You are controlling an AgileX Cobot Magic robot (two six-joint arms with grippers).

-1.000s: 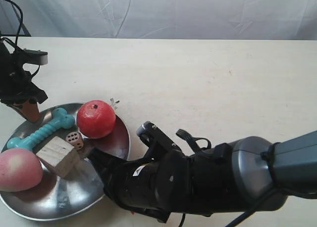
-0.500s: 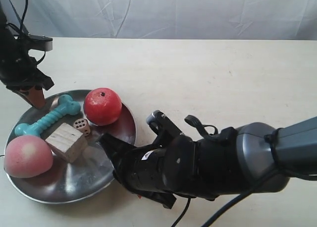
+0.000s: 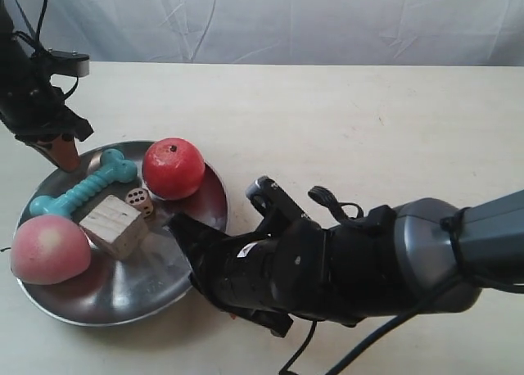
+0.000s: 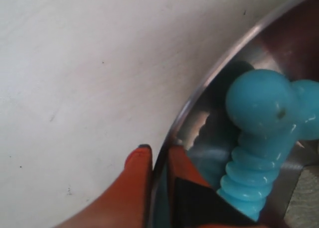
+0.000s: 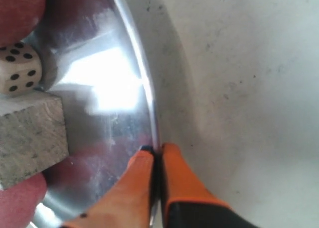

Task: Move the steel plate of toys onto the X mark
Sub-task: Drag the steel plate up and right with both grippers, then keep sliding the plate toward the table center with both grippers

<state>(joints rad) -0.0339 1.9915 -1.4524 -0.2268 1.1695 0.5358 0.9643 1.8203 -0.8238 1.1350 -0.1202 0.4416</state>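
Observation:
The steel plate [image 3: 143,289] carries a teal bone [image 3: 82,187], red apple [image 3: 173,169], pink peach ball [image 3: 49,250], wooden cube [image 3: 114,225] and spotted die [image 3: 140,201]. My left gripper [image 3: 62,152] is shut on the plate's far-left rim [image 4: 209,83], its orange fingers [image 4: 158,156] pinching the edge beside the bone [image 4: 259,133]. My right gripper [image 3: 187,234] is shut on the near-right rim [image 5: 141,73], with the fingertips [image 5: 157,154] either side of the edge. The die [image 5: 20,68] and cube [image 5: 27,133] lie just inside. The X mark does not show.
The beige tabletop [image 3: 352,121] stretches to the right and back of the plate. A white cloth backdrop [image 3: 270,19] hangs along the far edge. The bulky right arm [image 3: 352,264] lies across the near right of the table.
The plate, held by both grippers, has shifted away and to the right in the exterior view. The small mark seen beside the apple earlier is now covered.

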